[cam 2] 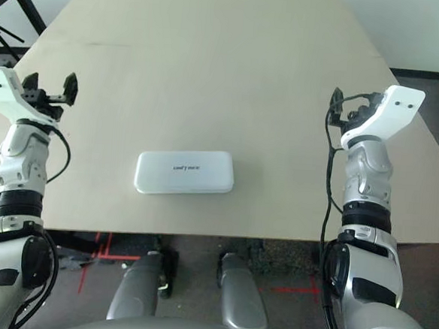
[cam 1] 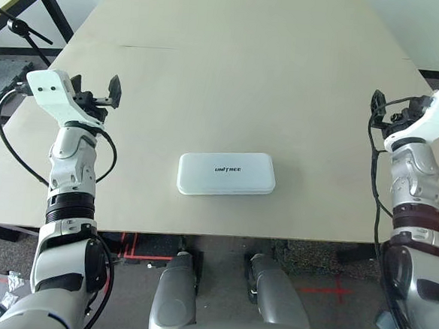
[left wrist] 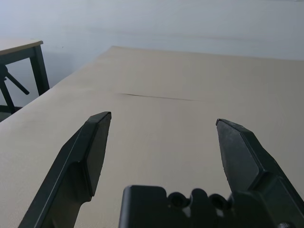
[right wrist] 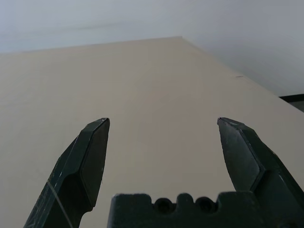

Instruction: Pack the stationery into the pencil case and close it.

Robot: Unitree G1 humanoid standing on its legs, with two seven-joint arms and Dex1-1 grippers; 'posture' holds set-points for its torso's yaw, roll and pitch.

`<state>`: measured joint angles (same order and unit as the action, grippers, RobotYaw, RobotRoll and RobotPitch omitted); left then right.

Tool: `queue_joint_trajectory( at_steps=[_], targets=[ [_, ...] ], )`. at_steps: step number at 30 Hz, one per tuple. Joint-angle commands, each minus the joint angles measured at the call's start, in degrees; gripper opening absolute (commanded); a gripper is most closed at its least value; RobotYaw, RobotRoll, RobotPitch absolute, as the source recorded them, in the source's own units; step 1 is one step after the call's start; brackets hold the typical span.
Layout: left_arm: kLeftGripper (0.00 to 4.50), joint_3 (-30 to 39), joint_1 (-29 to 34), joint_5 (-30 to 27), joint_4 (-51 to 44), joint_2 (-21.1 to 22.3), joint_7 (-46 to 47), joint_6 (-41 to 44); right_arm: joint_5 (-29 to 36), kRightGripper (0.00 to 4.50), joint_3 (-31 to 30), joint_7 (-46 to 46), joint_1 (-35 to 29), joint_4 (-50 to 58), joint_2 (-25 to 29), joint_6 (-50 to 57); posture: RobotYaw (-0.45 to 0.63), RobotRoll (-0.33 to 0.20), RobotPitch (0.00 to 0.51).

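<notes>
At far L of the scene, part of a second table w/ a pale top and dark metal legs (cam 1: 55, 11) is seen beyond the main desk's L edge, w/ a black jointed stand (cam 1: 19, 28) near it. Next, the L arm, white and silver w/ black bands and a loose black cable, is extended over the desk's near L corner; its black two-fingered gripper (left wrist: 163, 118) is held above the surface, pincer wide apart, nothing clamped btwn the fingers. A thin dark crease (cam 1: 148, 47) is seen in the desk top, toward the L edge, farther off than the L gripper. Btwn the two arms, near the middle of the near edge, the white hard-plastic pencil case w/ rounded corners (cam 1: 226, 174) is laid flat on the beige desk (cam 1: 247, 99), lid closed, long side roughly along that edge, small dark lettering on top; it is touched by neither gripper. At R, the silver-and-white R arm, w/ black cables run along it, is extended over the desk's near R part, and its black two-fingered gripper (right wrist: 163, 121) is likewise held above the surface, pincer wide apart, empty.
</notes>
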<state>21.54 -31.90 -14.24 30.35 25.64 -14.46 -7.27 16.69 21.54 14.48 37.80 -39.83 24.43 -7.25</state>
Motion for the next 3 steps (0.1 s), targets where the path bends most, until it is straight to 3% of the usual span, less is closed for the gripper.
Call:
queue_joint_trajectory(
  at_steps=[1,3],
  targets=[
    [4.46,-0.47,0.17,0.60,0.04,0.63,0.23,0.31,0.51,4.50,-0.07,0.31,-0.03,0.17,-0.65,0.52,-0.04,0.000,0.150],
    [4.46,-0.74,0.05,0.63,-0.37,0.80,0.10,0.76,0.56,4.50,-0.21,0.40,0.10,-0.20,-1.18,0.33,-0.04,0.000,0.147]
  ],
)
